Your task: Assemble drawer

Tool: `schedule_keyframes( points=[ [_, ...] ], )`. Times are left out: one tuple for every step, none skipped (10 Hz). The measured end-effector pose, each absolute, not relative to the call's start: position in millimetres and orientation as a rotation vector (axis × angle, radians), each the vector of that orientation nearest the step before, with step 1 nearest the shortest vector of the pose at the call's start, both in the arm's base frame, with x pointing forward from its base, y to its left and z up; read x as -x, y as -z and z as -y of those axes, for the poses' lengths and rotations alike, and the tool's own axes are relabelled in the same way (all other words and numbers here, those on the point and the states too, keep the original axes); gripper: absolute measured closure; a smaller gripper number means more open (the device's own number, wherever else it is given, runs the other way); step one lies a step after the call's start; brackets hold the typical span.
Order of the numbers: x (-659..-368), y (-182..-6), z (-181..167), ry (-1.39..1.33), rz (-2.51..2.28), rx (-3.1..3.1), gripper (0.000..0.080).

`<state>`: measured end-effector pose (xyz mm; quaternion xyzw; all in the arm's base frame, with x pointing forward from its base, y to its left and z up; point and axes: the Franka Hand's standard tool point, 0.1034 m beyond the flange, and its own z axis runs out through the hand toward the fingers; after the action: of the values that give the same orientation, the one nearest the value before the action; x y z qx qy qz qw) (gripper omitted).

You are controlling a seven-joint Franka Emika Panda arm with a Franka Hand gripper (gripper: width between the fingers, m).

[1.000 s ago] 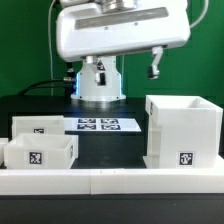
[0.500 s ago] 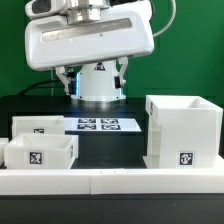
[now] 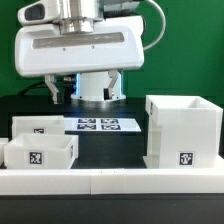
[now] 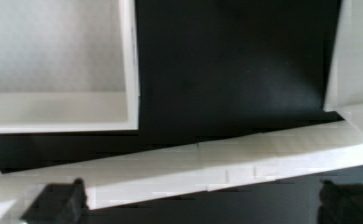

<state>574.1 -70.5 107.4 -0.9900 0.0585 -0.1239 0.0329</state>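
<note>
The tall white drawer shell (image 3: 183, 130) stands on the exterior view's right, with a tag low on its front. Two shallow white trays sit on the left, one behind (image 3: 38, 124) and one in front (image 3: 40, 153), each tagged. My gripper (image 3: 85, 88) hangs high above the table, left of centre, open and empty, with its fingers (image 3: 52, 89) spread wide. In the wrist view the gripper (image 4: 199, 205) shows two dark fingertips (image 4: 57, 200) far apart, above a tray (image 4: 53, 60) and bare black table. A white edge (image 4: 359, 50) is probably the shell.
The marker board (image 3: 106, 125) lies flat at mid-table in front of the robot base. A low white border rail (image 3: 110, 181) runs along the front edge and crosses the wrist view (image 4: 231, 160) diagonally. Black tabletop (image 3: 110, 150) lies between trays and shell.
The gripper has swung toward the exterior view's left and come somewhat lower. It has stayed open. The drawer parts have not moved.
</note>
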Motion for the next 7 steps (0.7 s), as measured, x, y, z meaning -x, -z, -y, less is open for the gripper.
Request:
schedule_keyframes(
  points=[
    [-571,-103.1,73,0.380,-0.192,3.051,0.0151],
    [-572,-104.2,72,0.382,-0.191,3.050,0.0151],
    [-572,-104.0,72,0.382,-0.191,3.050,0.0151],
    [-572,-103.8,73,0.381,-0.192,3.050,0.0151],
    [-570,-102.0,73,0.343,-0.211,3.039,0.0151],
    [-569,-97.9,78,0.264,-0.272,3.015,0.0151],
    [-570,-86.9,80,0.198,-0.359,2.997,0.0151]
  ],
)
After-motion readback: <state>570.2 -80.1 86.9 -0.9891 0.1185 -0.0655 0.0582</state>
